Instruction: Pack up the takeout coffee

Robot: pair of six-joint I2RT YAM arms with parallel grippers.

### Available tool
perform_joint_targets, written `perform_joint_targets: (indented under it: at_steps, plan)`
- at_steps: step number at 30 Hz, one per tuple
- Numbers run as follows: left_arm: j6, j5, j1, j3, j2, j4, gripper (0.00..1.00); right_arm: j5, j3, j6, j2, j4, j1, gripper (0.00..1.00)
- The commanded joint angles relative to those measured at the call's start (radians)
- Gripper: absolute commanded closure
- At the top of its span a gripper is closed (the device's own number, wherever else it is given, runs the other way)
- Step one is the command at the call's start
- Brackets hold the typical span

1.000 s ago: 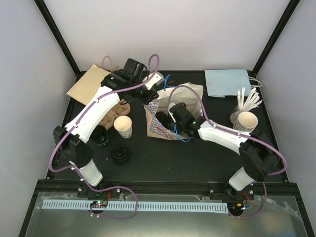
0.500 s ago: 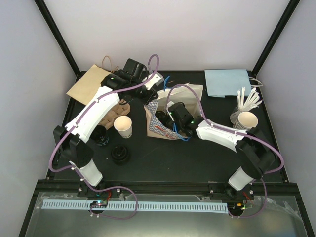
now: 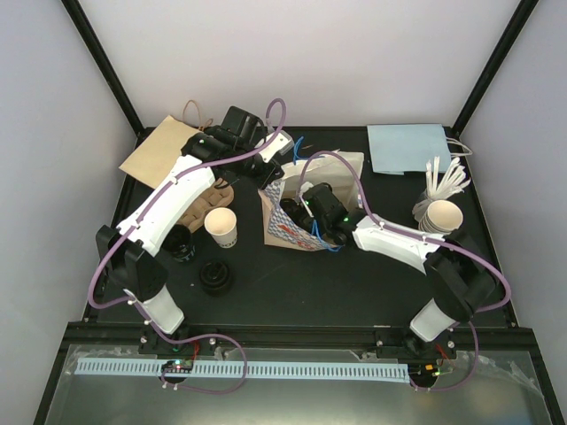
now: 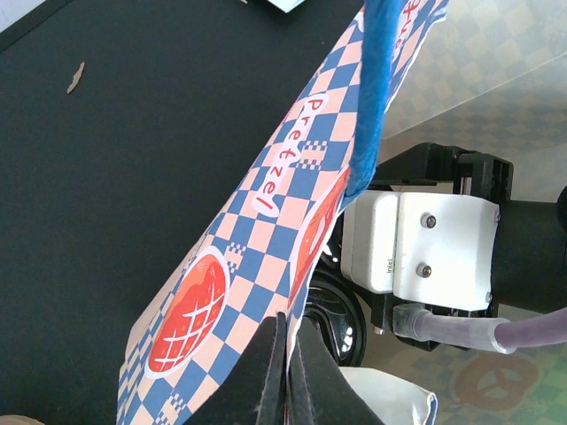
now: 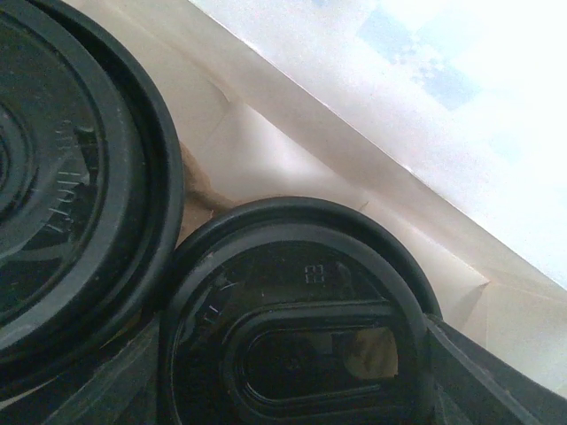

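Note:
A blue-and-pink checked paper bag (image 3: 285, 227) printed "Pretzel" stands in the middle of the table with its mouth open. My left gripper (image 3: 270, 181) is shut on the bag's upper edge (image 4: 257, 230), its fingertips (image 4: 285, 354) pinching the paper. My right gripper (image 3: 299, 212) reaches into the bag. In the right wrist view its fingers (image 5: 496, 381) sit on both sides of a black-lidded coffee cup (image 5: 301, 336), which they grip. A second black lid (image 5: 62, 177) lies right beside it inside the bag. The cup bodies are hidden.
Left of the bag stand an open paper cup (image 3: 221, 227), a dark lidded cup (image 3: 182, 243) and a loose black lid (image 3: 215, 278). A brown bag (image 3: 164, 146) lies back left, a light blue bag (image 3: 407, 146) back right, stacked cups (image 3: 440, 217) and white stirrers (image 3: 446, 177) at right.
My right gripper has stayed in nearly the same place in the bag with the cup. The left gripper keeps its hold on the bag edge.

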Motion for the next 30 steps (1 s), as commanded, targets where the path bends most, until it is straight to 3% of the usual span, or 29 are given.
perform_joint_targets:
  at_steps: [1, 4, 6, 8, 10, 25, 30]
  plan:
    - [-0.007, 0.016, 0.000, -0.002, -0.035, -0.018, 0.99, -0.027, -0.059, -0.001, 0.030, -0.196, -0.013, 0.33]
    - [-0.001, 0.033, 0.000, -0.001, -0.039, -0.021, 0.98, -0.027, -0.048, -0.007, -0.007, -0.188, -0.014, 0.29]
    - [0.002, 0.042, 0.000, -0.002, -0.042, -0.025, 0.98, -0.024, -0.038, -0.010, -0.026, -0.187, -0.013, 0.15]
    - [0.005, 0.050, 0.000, -0.005, -0.044, -0.028, 0.99, -0.032, -0.023, -0.018, -0.048, -0.195, -0.014, 0.11]
    - [0.007, 0.058, 0.000, -0.011, -0.052, -0.030, 0.98, -0.032, 0.000, -0.018, -0.072, -0.210, -0.013, 0.01]
    - [0.037, 0.029, -0.012, -0.065, -0.124, -0.012, 0.99, -0.173, 0.052, -0.012, -0.345, -0.262, -0.013, 0.00]
    - [0.064, -0.017, -0.039, -0.105, -0.182, 0.018, 0.98, -0.340, -0.034, -0.052, -0.478, -0.220, -0.010, 0.00]
